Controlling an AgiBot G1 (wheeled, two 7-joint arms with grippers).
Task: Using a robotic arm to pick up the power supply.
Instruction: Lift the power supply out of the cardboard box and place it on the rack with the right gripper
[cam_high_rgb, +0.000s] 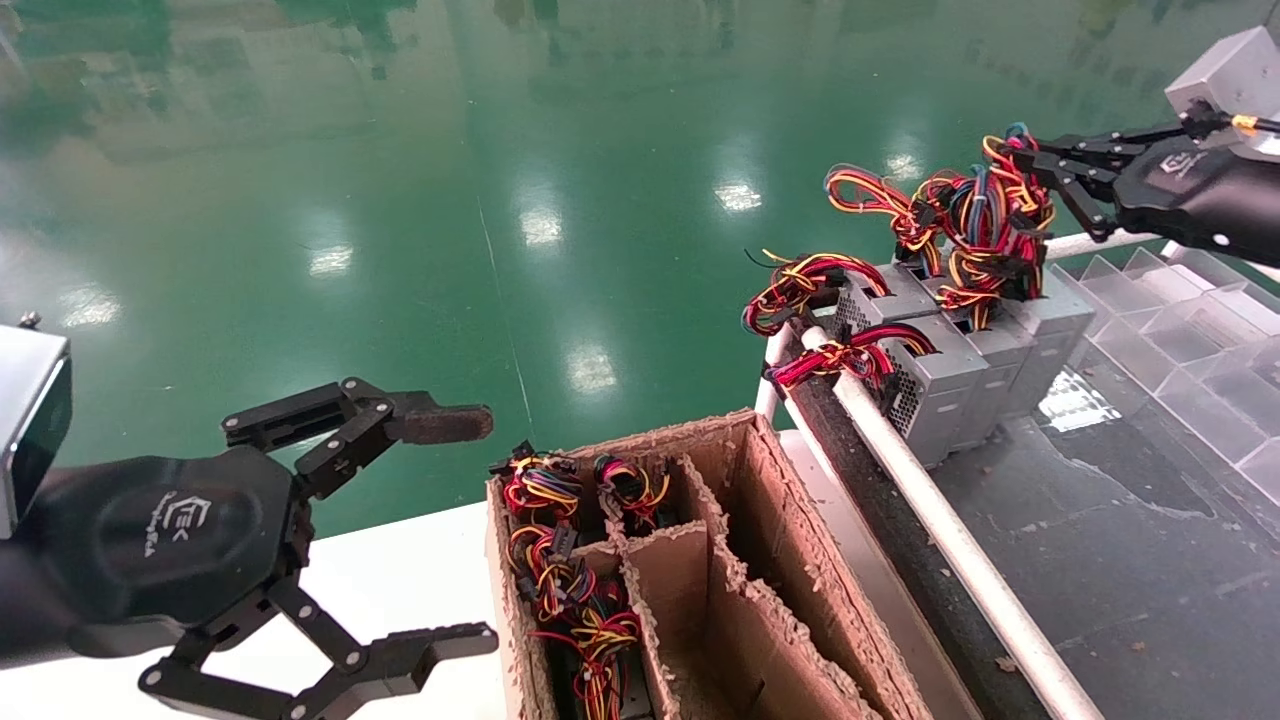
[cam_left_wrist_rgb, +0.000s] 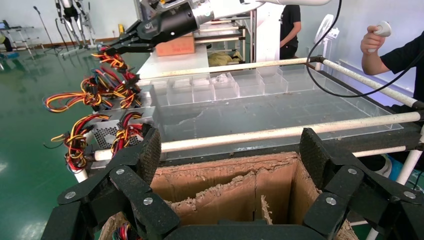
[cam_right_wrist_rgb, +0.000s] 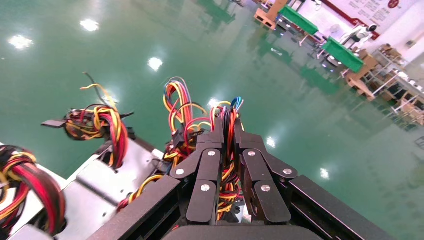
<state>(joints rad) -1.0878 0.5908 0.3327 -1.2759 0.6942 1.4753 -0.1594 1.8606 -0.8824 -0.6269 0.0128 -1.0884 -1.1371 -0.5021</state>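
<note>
At nine o'clock in the head view we saw the left gripper (cam_high_rgb: 455, 530) hanging over the white table (cam_high_rgb: 400, 580), its two fingers spread wide and gripping nothing; one fingertip (cam_high_rgb: 447, 423) carried a brown worn pad. Toward six o'clock stood one cardboard box (cam_high_rgb: 760, 560) split by dividers; we counted five compartments in view, and three held tangled wire bundles (cam_high_rgb: 575, 590) while the other two looked bare. Between one and three o'clock, beyond a white rail (cam_high_rgb: 940, 525), we counted five silver-grey units standing side by side on the dark conveyor surface (cam_high_rgb: 1100, 540), each with its own loom of red, yellow and black wires. At two o'clock the robotic arm (cam_high_rgb: 1030, 180) reached in from the right, its black fingers pinched together on the wires (cam_high_rgb: 985, 215) rising from the power supply (cam_high_rgb: 1050, 320), which stood at the right end of that row, touching its neighbour. The right wrist view confirmed it: both fingers (cam_right_wrist_rgb: 210, 165) were clamped on red, yellow and blue strands. Clear plastic trays (cam_high_rgb: 1190, 330) lay at three o'clock.
</note>
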